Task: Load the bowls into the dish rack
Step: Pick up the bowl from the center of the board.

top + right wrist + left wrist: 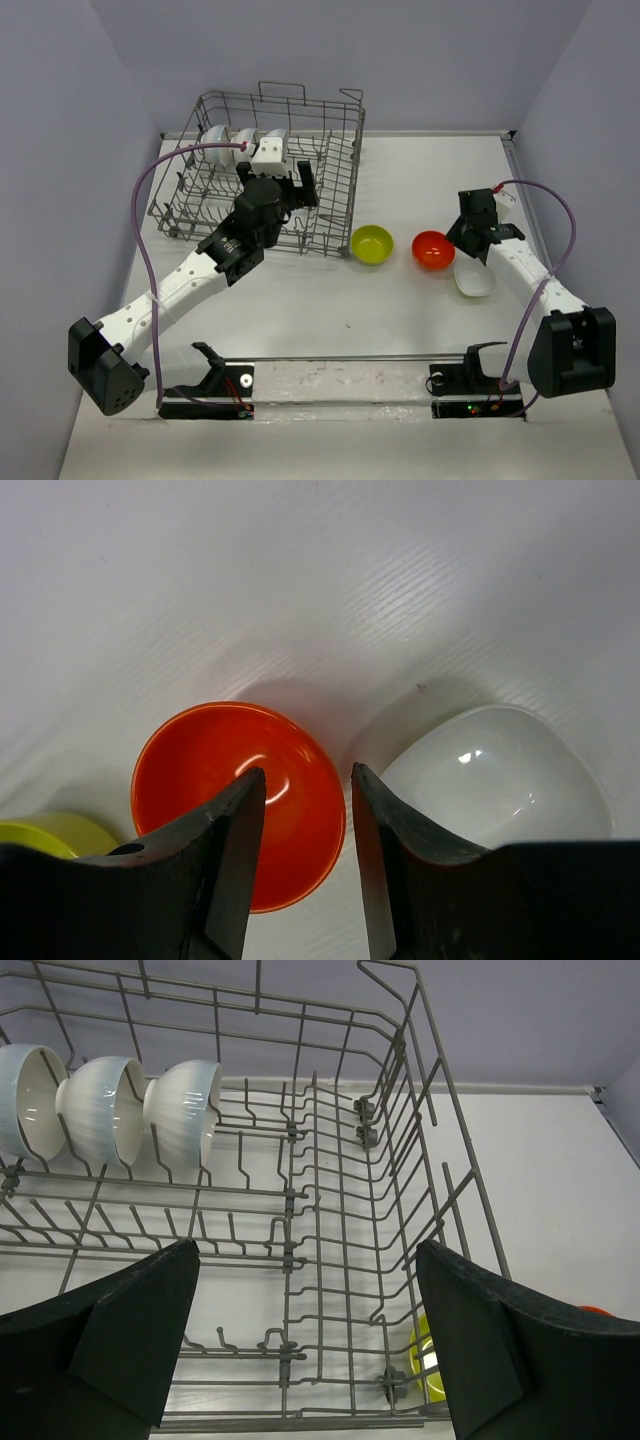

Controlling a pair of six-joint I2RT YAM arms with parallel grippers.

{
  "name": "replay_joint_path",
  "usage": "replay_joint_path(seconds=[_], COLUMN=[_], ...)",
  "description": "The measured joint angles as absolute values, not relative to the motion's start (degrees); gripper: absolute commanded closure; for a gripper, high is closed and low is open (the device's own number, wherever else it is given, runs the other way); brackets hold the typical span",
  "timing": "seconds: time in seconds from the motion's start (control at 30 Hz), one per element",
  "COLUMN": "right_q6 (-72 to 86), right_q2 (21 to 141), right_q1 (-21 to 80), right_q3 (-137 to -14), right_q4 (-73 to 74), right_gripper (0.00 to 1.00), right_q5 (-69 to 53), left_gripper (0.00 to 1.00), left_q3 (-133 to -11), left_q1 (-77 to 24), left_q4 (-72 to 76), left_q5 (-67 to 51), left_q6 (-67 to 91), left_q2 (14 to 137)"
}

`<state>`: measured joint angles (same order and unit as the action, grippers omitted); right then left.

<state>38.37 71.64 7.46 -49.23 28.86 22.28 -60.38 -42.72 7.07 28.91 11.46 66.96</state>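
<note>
The left gripper [306, 1260] is spread wide over the dish rack [195, 195] — three white bowls [100, 1110] are seated inside. The right gripper [308, 772] is parted over the orange bowl [200, 760] rim.

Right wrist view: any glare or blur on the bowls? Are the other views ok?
Right wrist: small glare spots inside the orange bowl and on the white bowl. Soft shadows lie behind both. The bowls are sharp; the right fingers have slightly soft edges. Left wrist: the rack is sharp; the left fingers are dark with little detail. Top: even light, only faint shadows.
</note>
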Motion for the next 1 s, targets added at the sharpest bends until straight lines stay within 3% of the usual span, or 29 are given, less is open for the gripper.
replay_joint_path(seconds=[1.0], right_q6=[37.3], right_q2=[75.6], right_q1=[7.5], right_q3=[-45.9], right_q4=[24.8], right_gripper=[0.55], right_q5=[21.8], left_gripper=[0.01], left_q3=[-59.5], left_q1=[-42.7], left_q4=[7.0], left_q5=[28.7], left_q6=[11.5], left_q2=[67.0])
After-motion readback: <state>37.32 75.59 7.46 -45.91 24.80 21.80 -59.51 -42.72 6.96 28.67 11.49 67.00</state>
